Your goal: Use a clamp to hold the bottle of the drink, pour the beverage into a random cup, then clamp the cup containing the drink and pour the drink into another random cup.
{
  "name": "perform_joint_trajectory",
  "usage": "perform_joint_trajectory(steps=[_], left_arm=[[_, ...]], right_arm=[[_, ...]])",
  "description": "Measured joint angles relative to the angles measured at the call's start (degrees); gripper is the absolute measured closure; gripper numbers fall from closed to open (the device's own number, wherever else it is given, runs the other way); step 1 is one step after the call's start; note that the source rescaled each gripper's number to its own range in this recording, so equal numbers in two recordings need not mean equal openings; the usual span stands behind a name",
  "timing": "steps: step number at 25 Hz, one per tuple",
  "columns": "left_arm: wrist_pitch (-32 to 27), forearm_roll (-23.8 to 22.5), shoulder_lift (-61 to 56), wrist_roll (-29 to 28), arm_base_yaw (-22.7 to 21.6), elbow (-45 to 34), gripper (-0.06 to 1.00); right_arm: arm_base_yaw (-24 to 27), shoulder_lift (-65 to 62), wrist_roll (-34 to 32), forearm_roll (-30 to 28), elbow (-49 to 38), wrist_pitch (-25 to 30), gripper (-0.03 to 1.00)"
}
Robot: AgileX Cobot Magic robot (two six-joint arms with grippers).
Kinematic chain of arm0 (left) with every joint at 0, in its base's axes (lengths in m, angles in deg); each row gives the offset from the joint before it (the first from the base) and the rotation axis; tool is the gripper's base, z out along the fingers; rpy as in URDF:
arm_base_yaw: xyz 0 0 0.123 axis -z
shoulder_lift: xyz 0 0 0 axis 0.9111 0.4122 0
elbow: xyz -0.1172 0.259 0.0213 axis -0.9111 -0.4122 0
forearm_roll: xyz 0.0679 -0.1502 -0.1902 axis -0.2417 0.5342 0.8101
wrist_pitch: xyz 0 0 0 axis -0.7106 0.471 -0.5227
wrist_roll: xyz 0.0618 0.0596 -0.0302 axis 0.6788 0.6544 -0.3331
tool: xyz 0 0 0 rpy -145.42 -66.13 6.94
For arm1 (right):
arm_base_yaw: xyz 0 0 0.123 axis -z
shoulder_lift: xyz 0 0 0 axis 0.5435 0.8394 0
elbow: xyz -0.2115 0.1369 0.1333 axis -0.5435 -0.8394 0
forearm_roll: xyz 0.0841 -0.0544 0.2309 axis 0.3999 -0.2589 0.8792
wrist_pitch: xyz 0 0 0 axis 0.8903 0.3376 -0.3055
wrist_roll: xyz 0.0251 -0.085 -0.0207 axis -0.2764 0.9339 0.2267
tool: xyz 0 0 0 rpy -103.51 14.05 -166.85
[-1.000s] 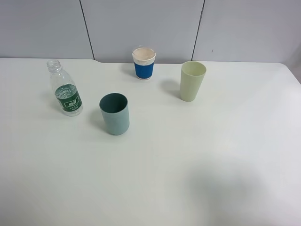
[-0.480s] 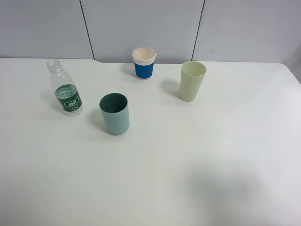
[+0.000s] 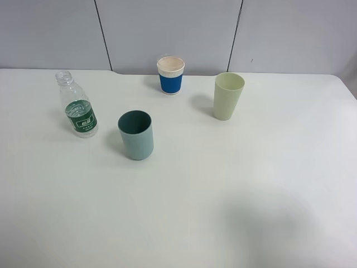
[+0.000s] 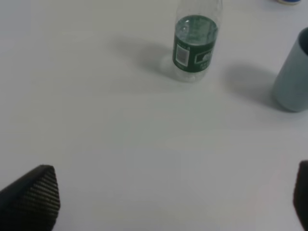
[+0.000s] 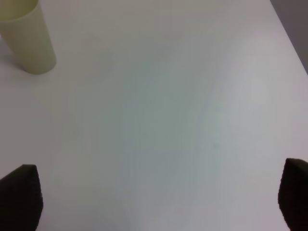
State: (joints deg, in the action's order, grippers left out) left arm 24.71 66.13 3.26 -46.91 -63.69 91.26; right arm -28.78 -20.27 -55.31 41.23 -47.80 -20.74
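No visible change anywhere between earlier and now.

It looks like a robot test bench in a lab or plain office room. A broad white table [image 3: 234,201] fills nearly the whole space, backed by bare grey wall panels [image 3: 167,28] split by dark vertical seams. A few props are set out well apart, each upright: a small clear bottle [image 3: 77,111], a teal cup [image 3: 136,135], a pale green cup [image 3: 228,95] and a blue-sleeved paper cup [image 3: 170,75]. No furnishings or homely clutter; the set looks staged.
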Motion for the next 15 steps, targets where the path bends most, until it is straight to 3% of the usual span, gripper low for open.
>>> perform_joint_trajectory(steps=[15], left_arm=[[0.0,0.0,0.0,0.0,0.0,0.0,-0.02]], right_arm=[[0.0,0.0,0.0,0.0,0.0,0.0,-0.02]])
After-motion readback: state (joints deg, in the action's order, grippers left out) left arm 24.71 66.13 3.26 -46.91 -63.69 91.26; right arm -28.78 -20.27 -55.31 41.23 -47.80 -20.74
